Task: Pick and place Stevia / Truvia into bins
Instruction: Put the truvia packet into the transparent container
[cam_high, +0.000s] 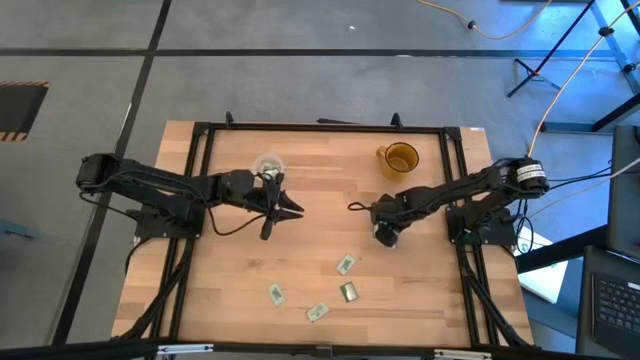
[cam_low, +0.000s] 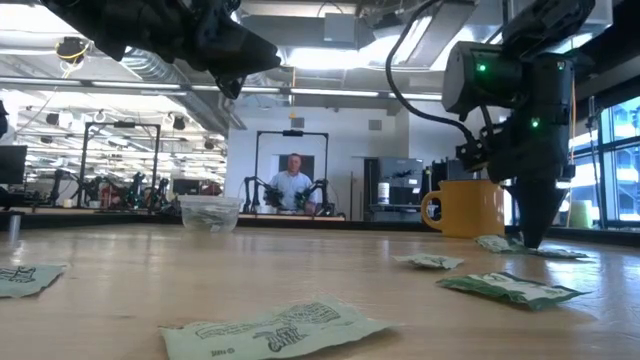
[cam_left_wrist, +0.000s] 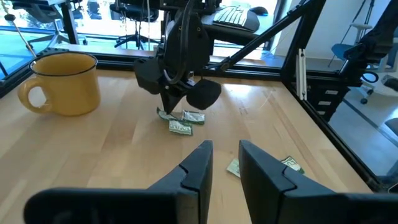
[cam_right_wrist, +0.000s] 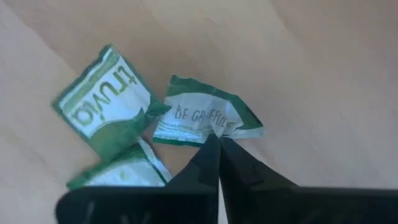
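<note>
The right gripper (cam_right_wrist: 219, 144) points down at the table, its fingers pinched together on the edge of a crumpled green-and-white Truvia sachet (cam_right_wrist: 205, 118). Two more sachets (cam_right_wrist: 109, 102) lie just beside that one, touching it. Beyond the right gripper stands the amber mug (cam_high: 399, 158); what it holds cannot be told. The left gripper (cam_high: 290, 210) hovers above the table, fingers slightly parted and empty, just beside the clear cup (cam_low: 209, 213), which contains some sachets.
</note>
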